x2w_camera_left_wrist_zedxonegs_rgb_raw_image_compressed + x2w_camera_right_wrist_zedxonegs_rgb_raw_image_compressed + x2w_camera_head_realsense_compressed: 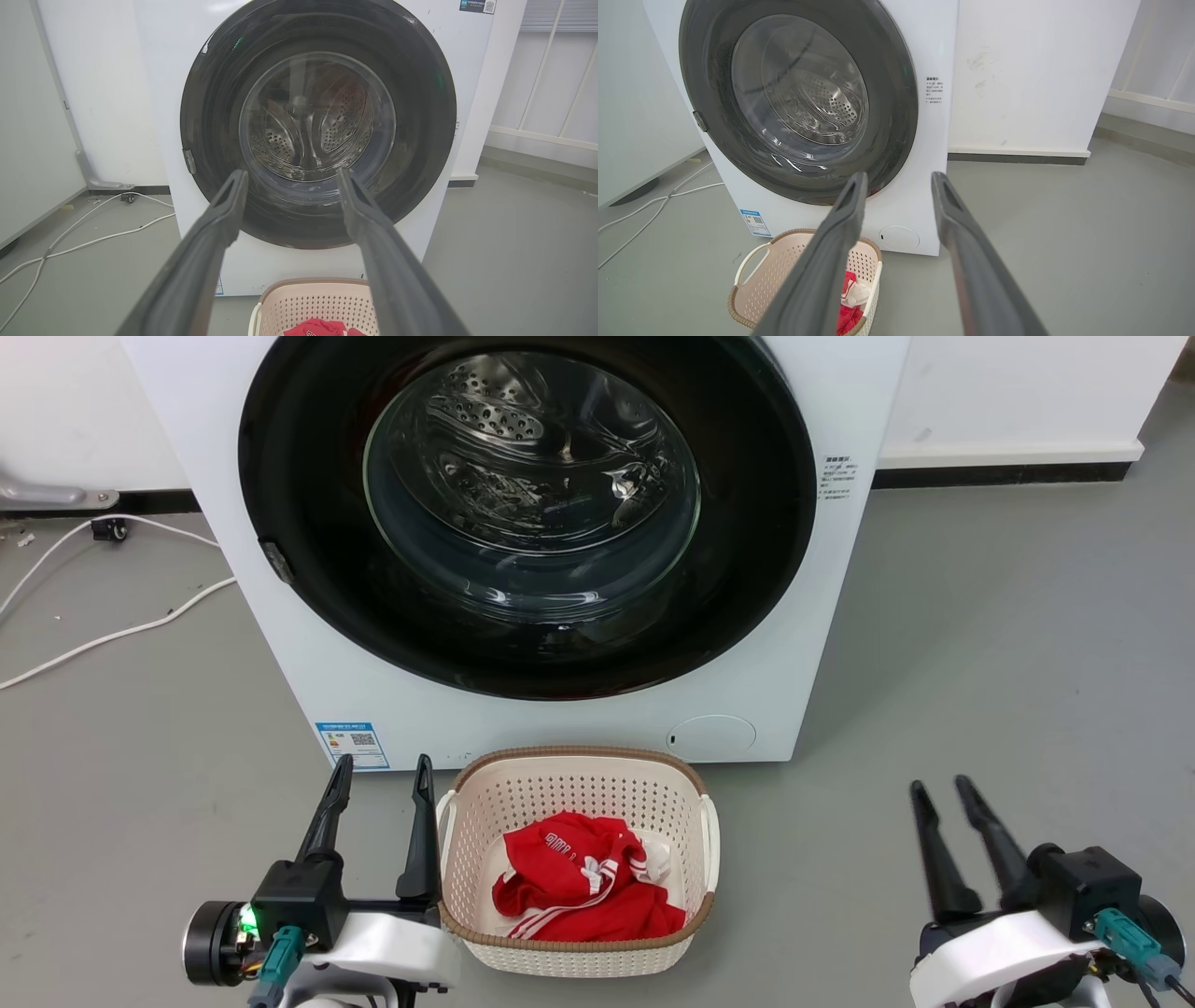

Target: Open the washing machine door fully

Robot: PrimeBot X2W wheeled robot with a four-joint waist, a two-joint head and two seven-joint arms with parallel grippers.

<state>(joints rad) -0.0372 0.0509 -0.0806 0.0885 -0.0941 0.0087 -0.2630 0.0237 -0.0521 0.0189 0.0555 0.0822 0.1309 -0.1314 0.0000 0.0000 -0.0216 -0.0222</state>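
Washing machine door [527,513]: lies flush against the white machine [308,663]; a small catch [277,560] sits on its rim at 9 o'clock.
Left gripper [384,763]: fingers spread wide, nothing between them; the door is at 12 to 1 o'clock, well apart.
Right gripper [939,785]: fingers parted by a narrower gap, holding nothing; the door is at 11 o'clock, well apart.
Basket [467,784]: on the floor at the door's 6 o'clock, just beside the left gripper's inner finger at 3 o'clock; holds a red garment [583,887].
Round panel cover [712,735]: at the machine front's 5 o'clock, behind the basket.
Cables [112,635]: white, trailing over the floor at the machine's 9 o'clock.
Open floor [980,644]: bare grey at the machine's 3 o'clock, before the right gripper.
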